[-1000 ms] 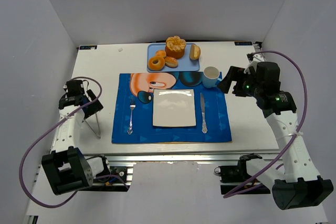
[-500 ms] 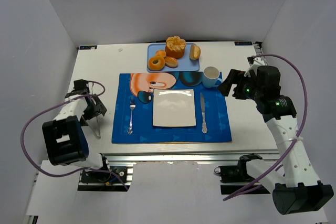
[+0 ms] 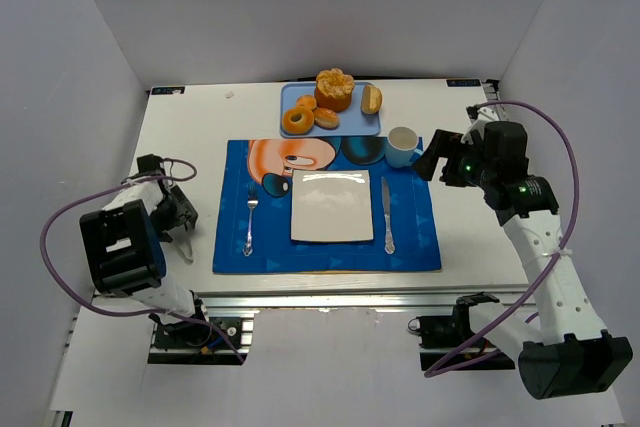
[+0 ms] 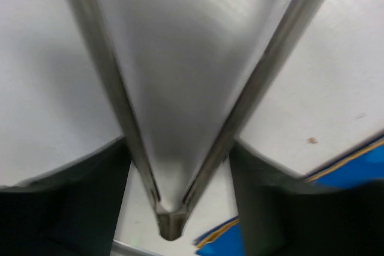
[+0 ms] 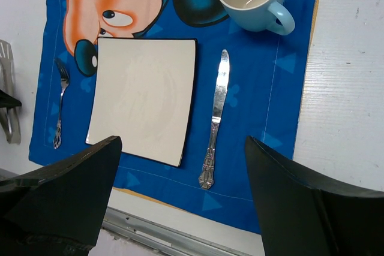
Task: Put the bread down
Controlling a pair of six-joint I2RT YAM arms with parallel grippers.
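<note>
The bread (image 3: pixel 297 121), a golden-brown ring with a centre hole, lies at the front left of a blue tray (image 3: pixel 372 128) at the back of the table. My left gripper (image 3: pixel 172 210) is low over metal tongs (image 3: pixel 186 239) at the table's left. In the left wrist view its open fingers (image 4: pixel 72 202) flank the hinge end of the tongs (image 4: pixel 171 223). My right gripper (image 3: pixel 437 159) hovers open and empty near the mug, its fingers (image 5: pixel 66 196) wide apart above the placemat. Both grippers are far from the bread.
The tray also holds a tall orange bun (image 3: pixel 334 89) and small rolls (image 3: pixel 326 117). On the blue placemat (image 3: pixel 420 237) are a white square plate (image 3: pixel 330 205), a fork (image 3: pixel 249 217), a knife (image 3: pixel 386 215) and a light-blue mug (image 3: pixel 403 145). White walls enclose the table.
My left arm has folded in, and its gripper has come down and nearer onto the tongs. The right arm shifted only slightly. The bread has not moved.
</note>
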